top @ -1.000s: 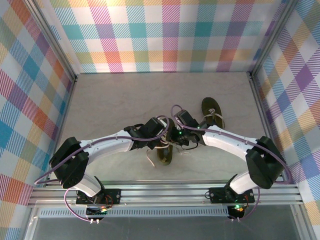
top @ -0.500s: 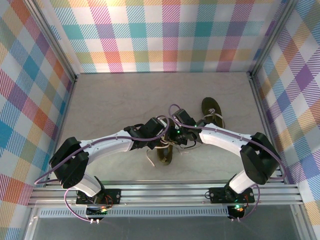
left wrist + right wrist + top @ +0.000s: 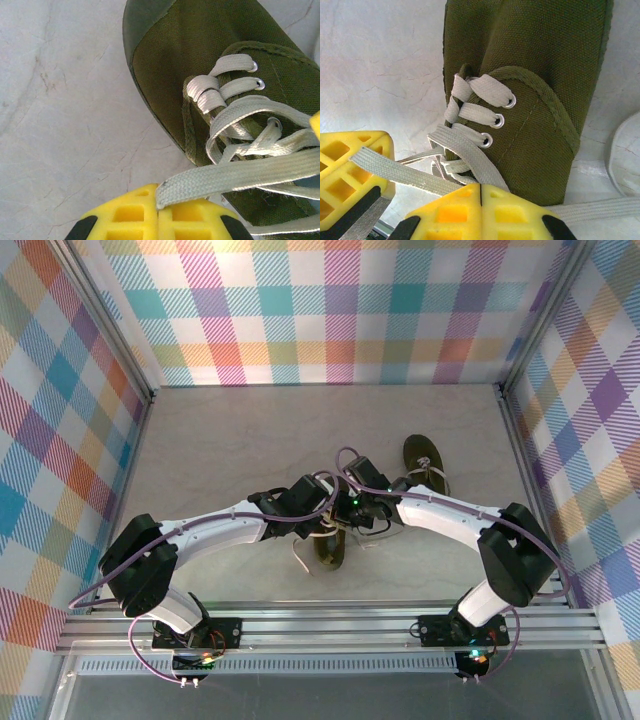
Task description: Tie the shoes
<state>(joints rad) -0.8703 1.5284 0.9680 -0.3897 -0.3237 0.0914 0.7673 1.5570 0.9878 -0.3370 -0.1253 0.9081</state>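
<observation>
Two dark olive shoes lie on the pale table. The near shoe [image 3: 330, 548] sits between both grippers; the other shoe [image 3: 424, 460] lies further back on the right, its laces loose. My left gripper [image 3: 159, 202] is shut on a flat grey-beige lace [image 3: 235, 175] that stretches right across the near shoe [image 3: 200, 45]. Over the same shoe [image 3: 540, 75], my right gripper [image 3: 481, 192] is shut on a second lace strand [image 3: 470, 152] coming from the lowest eyelet. From above, the left gripper [image 3: 322, 514] and right gripper [image 3: 347, 514] almost touch over the shoe's lacing.
A loose lace end [image 3: 300, 558] trails off the near shoe's left side. Plaid walls [image 3: 60, 420] enclose the table on three sides, and an aluminium rail [image 3: 330, 625] runs along the near edge. The left gripper's yellow finger [image 3: 350, 170] stands close beside the right gripper.
The right gripper has moved slightly left toward the lacing and closed on a lace strand. The left arm has stayed put, still holding its lace.
</observation>
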